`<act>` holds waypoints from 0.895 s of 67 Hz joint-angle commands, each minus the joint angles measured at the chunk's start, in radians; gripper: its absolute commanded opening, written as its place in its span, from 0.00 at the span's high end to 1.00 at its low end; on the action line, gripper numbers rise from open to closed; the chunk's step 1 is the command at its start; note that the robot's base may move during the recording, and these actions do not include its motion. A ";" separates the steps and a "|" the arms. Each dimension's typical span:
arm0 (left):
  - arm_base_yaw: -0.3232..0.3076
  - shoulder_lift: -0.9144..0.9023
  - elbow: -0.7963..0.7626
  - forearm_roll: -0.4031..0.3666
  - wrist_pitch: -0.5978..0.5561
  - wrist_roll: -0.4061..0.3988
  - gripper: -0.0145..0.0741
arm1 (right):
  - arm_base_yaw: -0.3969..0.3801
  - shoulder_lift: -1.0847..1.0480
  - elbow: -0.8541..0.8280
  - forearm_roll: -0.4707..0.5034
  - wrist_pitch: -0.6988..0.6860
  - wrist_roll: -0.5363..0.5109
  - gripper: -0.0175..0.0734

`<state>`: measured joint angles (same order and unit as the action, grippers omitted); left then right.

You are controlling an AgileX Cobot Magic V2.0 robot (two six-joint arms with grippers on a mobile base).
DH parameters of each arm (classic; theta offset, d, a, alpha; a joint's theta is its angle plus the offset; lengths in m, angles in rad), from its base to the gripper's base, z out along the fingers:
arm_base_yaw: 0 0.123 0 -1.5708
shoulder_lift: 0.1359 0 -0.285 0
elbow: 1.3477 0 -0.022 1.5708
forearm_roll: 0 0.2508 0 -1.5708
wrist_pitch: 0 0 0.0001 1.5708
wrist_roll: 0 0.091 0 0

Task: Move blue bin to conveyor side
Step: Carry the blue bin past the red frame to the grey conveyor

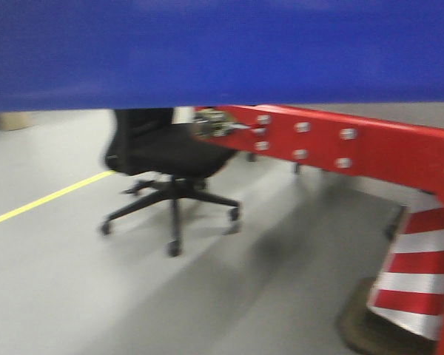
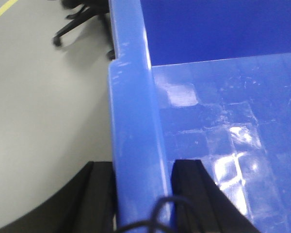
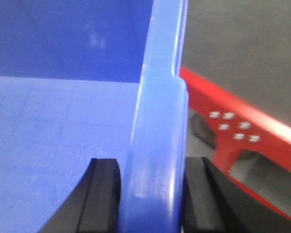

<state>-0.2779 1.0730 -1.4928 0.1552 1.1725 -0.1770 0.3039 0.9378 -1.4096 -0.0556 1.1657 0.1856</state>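
a: where is the blue bin (image 1: 222, 52) found?
b: it is held up off the grey floor (image 1: 96, 296), and the top of the front view is filled by its wall; open floor is seen beneath its lower edge.
a: what is met at the edges?
b: a bolted red frame (image 1: 355, 148) is seen just below on the right, with a red-and-white striped barrier (image 1: 414, 274) under it. a black office chair (image 1: 170, 163) and a yellow line (image 1: 44, 198) are set leftward.
a: the claws?
b: each side rim is pinched, one finger inside and one outside, by the left gripper (image 2: 143, 194) and the right gripper (image 3: 153, 194).
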 commanded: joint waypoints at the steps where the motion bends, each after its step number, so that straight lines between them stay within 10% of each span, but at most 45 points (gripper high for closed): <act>1: -0.007 -0.015 -0.018 0.017 -0.093 0.009 0.86 | -0.005 -0.019 -0.026 -0.027 -0.105 -0.025 0.89; 60: -0.007 -0.015 -0.018 0.177 -0.095 0.009 0.86 | -0.005 -0.019 -0.026 -0.027 -0.105 -0.025 0.89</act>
<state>-0.2865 1.0751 -1.4928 0.2205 1.1620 -0.1770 0.3039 0.9396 -1.4096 -0.0366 1.1619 0.1875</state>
